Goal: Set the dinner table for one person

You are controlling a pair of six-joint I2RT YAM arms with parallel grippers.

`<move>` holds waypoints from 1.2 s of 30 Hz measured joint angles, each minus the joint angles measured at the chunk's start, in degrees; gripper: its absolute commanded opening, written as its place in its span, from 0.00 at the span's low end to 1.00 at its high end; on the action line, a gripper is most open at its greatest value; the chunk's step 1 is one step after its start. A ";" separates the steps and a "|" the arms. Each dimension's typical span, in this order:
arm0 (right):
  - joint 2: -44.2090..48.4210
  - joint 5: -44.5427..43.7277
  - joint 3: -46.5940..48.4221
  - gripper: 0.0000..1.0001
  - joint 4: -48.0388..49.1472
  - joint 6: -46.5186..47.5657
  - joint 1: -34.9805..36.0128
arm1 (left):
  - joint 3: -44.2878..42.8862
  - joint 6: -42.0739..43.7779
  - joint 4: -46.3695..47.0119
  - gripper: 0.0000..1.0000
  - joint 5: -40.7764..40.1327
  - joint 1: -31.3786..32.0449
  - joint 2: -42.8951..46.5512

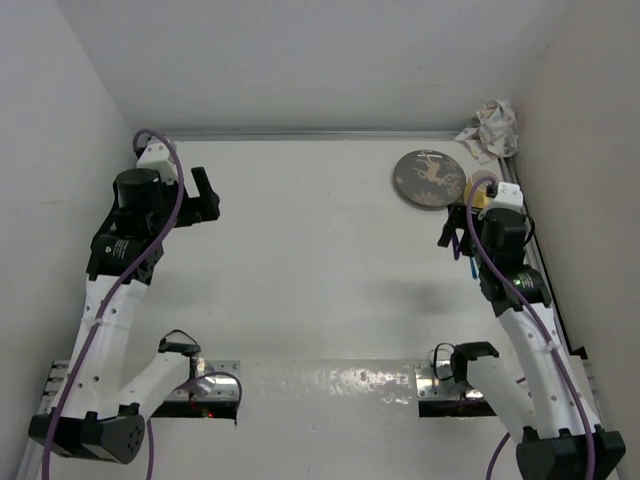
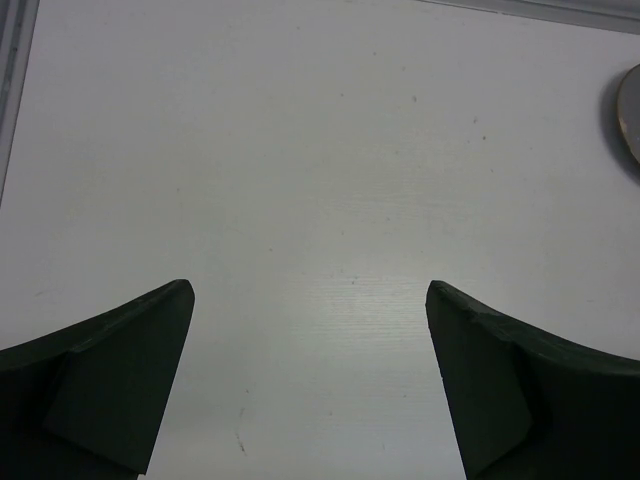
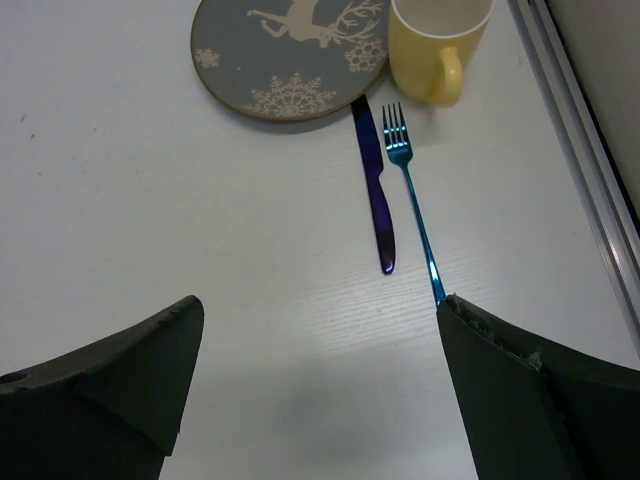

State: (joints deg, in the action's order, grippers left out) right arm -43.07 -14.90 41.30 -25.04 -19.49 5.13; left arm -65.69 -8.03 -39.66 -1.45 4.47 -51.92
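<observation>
1. Top external view. The dinner table [image 1: 320,260] fills the floor of the view. Take the reindeer plate [image 1: 432,178], lying flat on the table, as your mark.
   - A crumpled cloth [image 1: 493,128] sits just beyond the plate, in the corner by the edge rail [image 1: 330,135].
   - A yellow mug [image 1: 482,196] stands just right of the plate, half hidden by the right arm.
   - The right gripper [image 1: 450,238] hangs near the plate's near-right side. You cannot read its jaws from here.
   - The left gripper [image 1: 207,193] is well left of the plate, fingers spread, nothing in them.

2. Left wrist view. The left gripper [image 2: 310,290] is spread wide. Its dark fingers [image 2: 120,380] have only bare dinner table [image 2: 320,150] between them. A sliver of the reindeer plate [image 2: 630,105] shows far off to the right.

3. Right wrist view. The right gripper [image 3: 320,305] is spread wide and empty above the dinner table [image 3: 150,200].
   - The reindeer plate [image 3: 290,50] lies ahead, grey with a white deer and snowflakes.
   - The yellow mug [image 3: 435,45] stands upright just right of the plate, handle toward you.
   - A dark purple knife [image 3: 375,190] lies with one end at the plate's near-right rim.
   - A blue fork [image 3: 410,190] lies just beside the knife, on the side away from the plate. Its tines point at the mug, and its handle end passes behind your right-hand finger.
</observation>
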 measured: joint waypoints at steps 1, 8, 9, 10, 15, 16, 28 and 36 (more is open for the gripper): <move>-0.37 0.00 0.02 0.99 0.22 0.00 0.00 | 0.00 0.02 0.02 1.00 -0.02 0.00 -0.17; -3.17 -0.33 0.42 0.98 2.08 0.46 0.00 | 0.02 -1.60 0.00 1.00 -1.25 0.00 -1.05; -4.09 -0.72 1.07 0.97 2.34 0.52 0.00 | 0.02 -1.73 0.02 1.00 -1.25 0.00 -1.16; -5.64 -1.55 2.10 0.96 2.93 0.70 0.00 | 0.07 -1.86 0.07 1.00 -1.16 0.00 -1.29; -18.16 -7.58 11.74 0.91 7.19 3.06 -0.35 | 0.13 -2.91 1.20 1.00 -0.15 0.00 -2.51; -21.16 -8.35 14.38 0.90 8.28 3.30 -0.74 | 0.13 -3.04 1.33 1.00 0.22 0.00 -2.91; -60.41 -10.16 42.12 0.76 21.40 2.16 -12.59 | 0.76 -3.41 6.05 1.00 2.12 0.00 -7.10; -83.19 -10.19 53.72 0.74 29.55 2.99 -13.14 | 8.55 -4.90 12.96 1.00 2.49 0.00 -5.03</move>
State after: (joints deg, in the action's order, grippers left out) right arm -126.26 -25.08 95.02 4.51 -16.49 -8.01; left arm -57.14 -12.93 -26.70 1.04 4.47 -56.95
